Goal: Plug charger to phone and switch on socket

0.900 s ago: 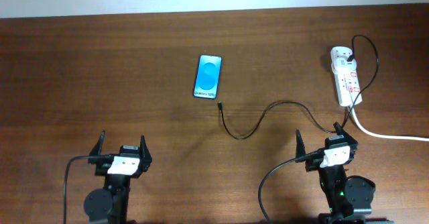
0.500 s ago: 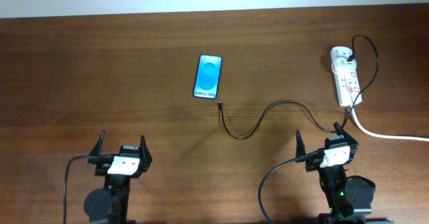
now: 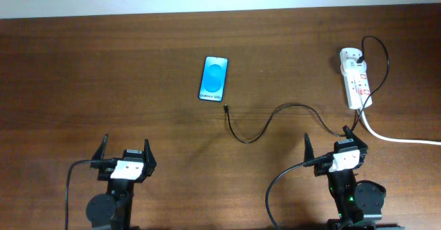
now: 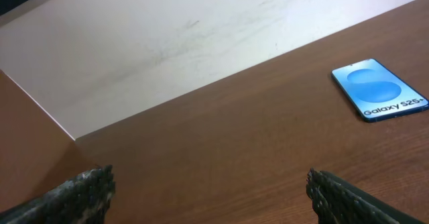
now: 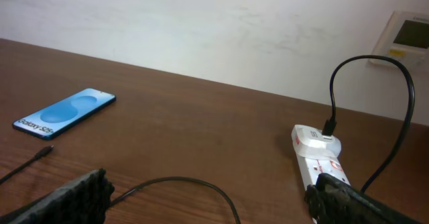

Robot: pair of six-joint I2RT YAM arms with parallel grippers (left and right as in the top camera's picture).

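Observation:
The phone (image 3: 213, 78) lies flat on the brown table at centre back, blue screen lit; it also shows in the left wrist view (image 4: 379, 89) and the right wrist view (image 5: 64, 112). The charger cable (image 3: 269, 123) is a thin black line curving from its plug tip (image 3: 226, 108), just below the phone, to the white socket strip (image 3: 355, 82) at the right, seen in the right wrist view too (image 5: 315, 157). My left gripper (image 3: 125, 149) is open and empty at the front left. My right gripper (image 3: 329, 143) is open and empty at the front right, over the cable's curve (image 5: 194, 184).
A thick white cord (image 3: 400, 138) runs from the socket strip off the right edge. A pale wall (image 4: 167, 43) borders the table's far edge. A white wall panel (image 5: 409, 36) hangs behind the socket.

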